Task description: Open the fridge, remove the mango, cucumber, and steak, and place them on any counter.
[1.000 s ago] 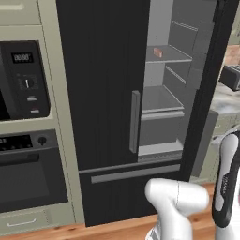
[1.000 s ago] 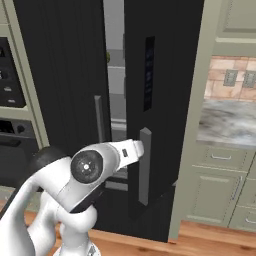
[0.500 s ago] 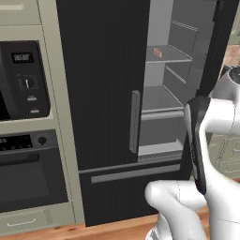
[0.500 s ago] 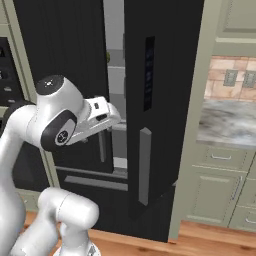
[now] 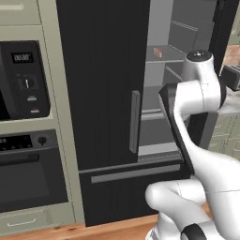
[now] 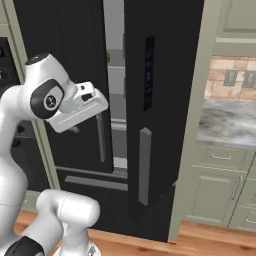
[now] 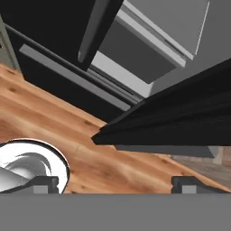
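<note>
Fridge ajar, our claw wide and empty

We see the tall matte-black fridge (image 5: 103,84) with its right door (image 6: 160,115) swung open, baring smooth light-grey shelves; a small flat pinkish slab, likely the steak (image 5: 158,52), lies on an upper shelf beside the closed left door. Our claw (image 7: 115,184) hangs above the plank wood floor (image 7: 54,122) near the door's lower edge, its blunt dark tips spread wide, gripping nothing. The marbled stone worktop (image 6: 227,125) lies right of the fridge.
</note>
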Tool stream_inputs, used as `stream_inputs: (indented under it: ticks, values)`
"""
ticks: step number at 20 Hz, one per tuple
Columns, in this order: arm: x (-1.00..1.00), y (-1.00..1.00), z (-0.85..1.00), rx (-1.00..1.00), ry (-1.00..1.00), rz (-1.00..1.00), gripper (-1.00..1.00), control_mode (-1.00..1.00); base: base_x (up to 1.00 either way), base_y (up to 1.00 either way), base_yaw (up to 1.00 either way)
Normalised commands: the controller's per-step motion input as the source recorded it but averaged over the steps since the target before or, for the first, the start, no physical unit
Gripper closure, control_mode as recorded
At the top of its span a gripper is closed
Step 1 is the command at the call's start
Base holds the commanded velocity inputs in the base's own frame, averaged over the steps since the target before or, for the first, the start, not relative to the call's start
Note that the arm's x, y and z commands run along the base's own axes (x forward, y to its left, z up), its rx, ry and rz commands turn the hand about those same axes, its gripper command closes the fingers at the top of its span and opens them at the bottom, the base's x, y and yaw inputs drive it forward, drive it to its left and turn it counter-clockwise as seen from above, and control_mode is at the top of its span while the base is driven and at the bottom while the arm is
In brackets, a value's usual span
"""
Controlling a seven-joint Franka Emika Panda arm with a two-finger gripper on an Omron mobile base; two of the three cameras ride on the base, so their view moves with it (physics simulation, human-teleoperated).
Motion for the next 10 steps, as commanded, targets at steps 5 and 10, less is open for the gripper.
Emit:
stream_inputs:
  ticks: [5, 10]
  values:
    - [0.47, 0.02, 0.0, -0.16, -0.09, -0.15, -1.0, -1.0, 0.0, 0.0, 0.0]
    - [0.54, -0.02, 0.0, -0.26, -0.2, -0.2, -1.0, -1.0, 0.0, 0.0, 0.0]
